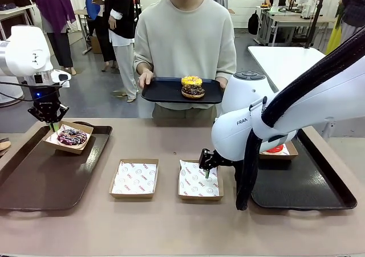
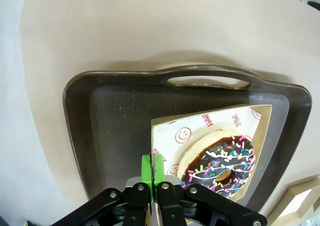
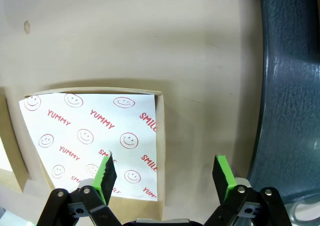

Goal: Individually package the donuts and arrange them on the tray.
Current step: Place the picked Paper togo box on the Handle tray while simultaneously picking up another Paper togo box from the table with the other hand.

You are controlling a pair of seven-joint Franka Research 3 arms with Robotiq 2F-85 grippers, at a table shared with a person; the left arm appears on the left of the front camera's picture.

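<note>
Bright, even overhead light floods the bench [image 1: 171, 234]. Soft shadow rings the brown tray [image 2: 110, 136]; a dull sheen rides the dark tray [image 3: 295, 85]. Wrist views bow at the edges. The nearest arm [image 1: 336, 100] looks slightly soft, perhaps.

This is looking like a robotics lab: a white jointed left robot arm [image 1: 25, 52] and its right twin [image 1: 251, 120] are flanking a beige table [image 1: 171, 234], while people [image 1: 57, 17] are standing on grey flooring [image 1: 97, 92] near a white worktable [image 1: 285, 60].
</note>
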